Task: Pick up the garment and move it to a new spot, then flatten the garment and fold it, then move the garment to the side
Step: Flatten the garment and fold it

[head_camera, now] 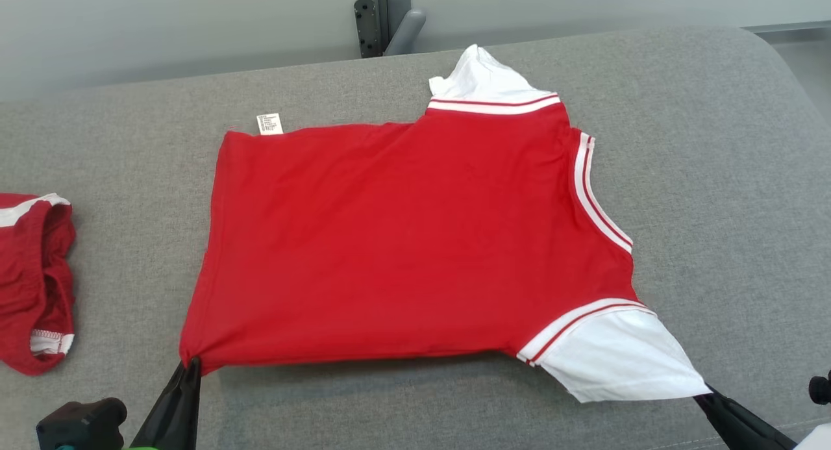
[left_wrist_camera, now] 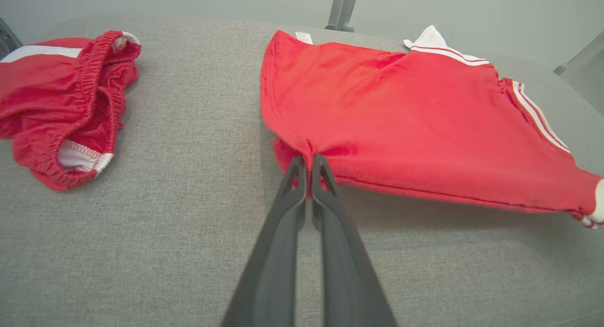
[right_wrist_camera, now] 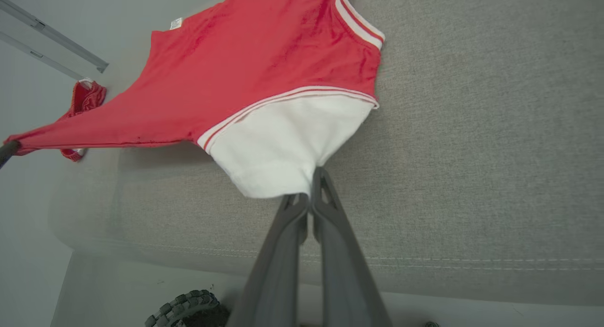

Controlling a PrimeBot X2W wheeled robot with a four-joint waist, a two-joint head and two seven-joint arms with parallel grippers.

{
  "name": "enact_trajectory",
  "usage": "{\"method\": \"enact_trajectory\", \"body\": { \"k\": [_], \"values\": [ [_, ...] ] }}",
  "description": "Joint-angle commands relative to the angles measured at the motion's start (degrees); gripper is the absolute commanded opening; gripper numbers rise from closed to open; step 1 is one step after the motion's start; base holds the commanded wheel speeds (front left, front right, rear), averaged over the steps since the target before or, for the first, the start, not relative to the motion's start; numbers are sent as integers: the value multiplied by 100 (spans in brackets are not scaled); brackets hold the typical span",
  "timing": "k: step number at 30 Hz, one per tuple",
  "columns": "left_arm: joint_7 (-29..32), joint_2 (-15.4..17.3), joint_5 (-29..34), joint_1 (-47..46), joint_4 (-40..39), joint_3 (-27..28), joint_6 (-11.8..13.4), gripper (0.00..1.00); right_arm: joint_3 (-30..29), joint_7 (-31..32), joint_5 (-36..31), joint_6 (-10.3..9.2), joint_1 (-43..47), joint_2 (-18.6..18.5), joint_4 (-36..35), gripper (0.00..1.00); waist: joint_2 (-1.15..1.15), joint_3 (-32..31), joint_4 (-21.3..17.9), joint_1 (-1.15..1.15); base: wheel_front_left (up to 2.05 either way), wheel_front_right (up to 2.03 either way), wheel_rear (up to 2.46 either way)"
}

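Both end effectors pinched shut: left end effector on garment hem corner, right end effector on white sleeve. Advice: pull evenly, lower near edge flat onto worktop.

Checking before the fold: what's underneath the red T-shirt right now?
Where the near edge of the red T-shirt is lifted, bare grey upholstery in shadow shows beneath. Farther back the shirt lies on that upholstery, so anything under it there is covered.
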Motion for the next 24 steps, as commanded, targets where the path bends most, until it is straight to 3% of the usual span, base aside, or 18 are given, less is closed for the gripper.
{"method": "enact_trajectory", "body": {
  "k": [1, 3, 6, 10, 17, 22, 24],
  "values": [
    [68, 60, -14, 122, -160, 48, 127, 0, -162, 211, -145, 1, 78, 130, -182, 0, 0, -27, -12, 1, 0, 0, 0],
    [278, 138, 15, 274, -469, 37, 272, 0, -491, 763, -433, 2, 190, 528, -551, 0, 0, -17, 16, 1, 0, 0, 0],
    [451, 199, -2, 265, -573, -9, 307, 0, -682, 1222, -624, 1, 96, 827, -739, 0, 0, 22, 42, 1, 0, 0, 0],
    [734, 313, -86, 33, -501, -66, 212, 0, -769, 1757, -672, 1, -185, 984, -780, 0, 0, 131, 62, 1, 0, 0, 0],
    [1276, 527, -234, -740, -219, -188, -163, 0, -575, 2564, -482, 1, -1478, 575, -283, 0, 0, 481, 6, 1, 0, 0, 0],
    [1555, 584, -340, -1434, 202, -247, -437, 0, -131, 2914, -369, 1, -2851, 141, 495, 0, 0, 755, 0, 1, 0, 0, 0],
    [1567, 536, -412, -1631, 377, -217, -499, 0, 139, 2980, -247, 2, -3320, 145, 848, 0, 0, 859, 7, 1, 0, 0, 0]
  ]
}}
